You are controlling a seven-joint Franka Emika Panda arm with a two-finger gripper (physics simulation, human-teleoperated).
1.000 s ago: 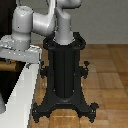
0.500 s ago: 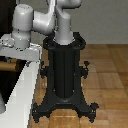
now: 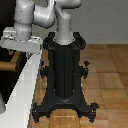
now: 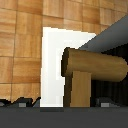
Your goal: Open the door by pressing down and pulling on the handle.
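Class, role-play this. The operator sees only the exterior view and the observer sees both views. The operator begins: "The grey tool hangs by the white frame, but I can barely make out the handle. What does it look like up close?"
Observer: The wrist view shows the short tan wooden cylindrical handle large and near its centre, lying level on a tan stem.
Operator: What is behind it?
Observer: Part of it crosses the flat white frame, and the rest crosses the dark door panel.
Operator: Is the tool gripping it?
Observer: Nothing shows touching the handle. The tool is open.
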